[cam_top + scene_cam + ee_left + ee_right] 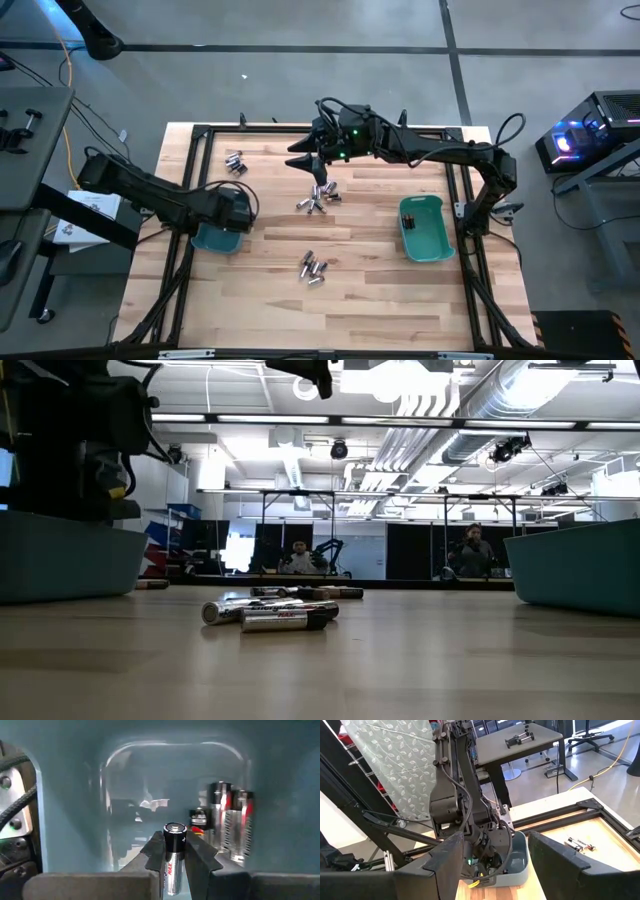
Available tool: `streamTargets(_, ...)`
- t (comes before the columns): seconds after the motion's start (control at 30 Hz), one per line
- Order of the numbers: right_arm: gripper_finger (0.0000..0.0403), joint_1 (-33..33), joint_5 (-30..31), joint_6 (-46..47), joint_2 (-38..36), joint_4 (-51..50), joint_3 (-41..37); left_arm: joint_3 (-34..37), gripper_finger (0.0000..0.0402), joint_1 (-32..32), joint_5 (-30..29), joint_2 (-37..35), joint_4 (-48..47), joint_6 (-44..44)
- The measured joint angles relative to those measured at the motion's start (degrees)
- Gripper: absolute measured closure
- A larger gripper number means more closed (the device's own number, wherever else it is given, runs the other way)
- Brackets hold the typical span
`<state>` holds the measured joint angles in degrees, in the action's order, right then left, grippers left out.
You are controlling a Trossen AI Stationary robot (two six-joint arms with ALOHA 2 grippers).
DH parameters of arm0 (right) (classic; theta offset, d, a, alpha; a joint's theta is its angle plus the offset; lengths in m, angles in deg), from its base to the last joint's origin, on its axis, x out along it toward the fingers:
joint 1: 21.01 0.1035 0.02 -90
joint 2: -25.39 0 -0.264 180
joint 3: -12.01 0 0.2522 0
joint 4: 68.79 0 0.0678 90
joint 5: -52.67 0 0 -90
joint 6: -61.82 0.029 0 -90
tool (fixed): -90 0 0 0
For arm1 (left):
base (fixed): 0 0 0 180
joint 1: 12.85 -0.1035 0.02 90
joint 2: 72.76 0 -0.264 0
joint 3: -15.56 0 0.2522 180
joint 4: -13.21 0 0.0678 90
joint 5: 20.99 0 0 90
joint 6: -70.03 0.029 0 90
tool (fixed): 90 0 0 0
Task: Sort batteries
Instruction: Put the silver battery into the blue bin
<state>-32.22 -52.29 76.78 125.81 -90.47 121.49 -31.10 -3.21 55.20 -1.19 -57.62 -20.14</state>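
Note:
My left gripper (174, 842) points down into the left teal bin (215, 240) and is shut on a silvery battery (173, 860). Several silver, black and red batteries (231, 820) lie on that bin's floor beside it. Loose batteries lie on the wooden table in three small heaps: far left (235, 160), middle (318, 197) and near middle (313, 268). My right gripper (505, 865) hangs open high above the middle heap, holding nothing. A second teal bin (425, 228) stands at the right. My left gripper pinches the silvery battery's body (170, 870) between its two fingers. The battery lies across the fingers, and its capped end (174, 829) points up toward the wrist camera. The fingers come from above, pointing down into the bin. Whether the battery's other end touches the bin floor I cannot tell.
A black metal frame (455, 180) runs around the wooden table top. The low view shows the middle heap (275, 615) between the left bin wall (60, 565) and the right bin wall (580, 565). Two people sit in the room far behind the table.

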Motion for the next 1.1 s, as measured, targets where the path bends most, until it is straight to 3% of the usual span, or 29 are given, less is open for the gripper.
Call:
streamTargets(0.47,0.0188,0.0,0.0,0.0,0.0,0.0,0.0,3.1,0.0356,-1.2,-0.7,0.0,8.5,0.3)
streamTargets(0.8,0.0188,0.0,0.0,0.1,0.0,0.0,0.0,3.2,0.0283,-3.5,0.2,-0.7,10.0,0.7)
streamTargets(1.1,0.0188,0.0,0.0,0.0,0.0,-1.1,0.0,0.2,0.0214,-4.1,1.8,-8.9,4.0,4.2)
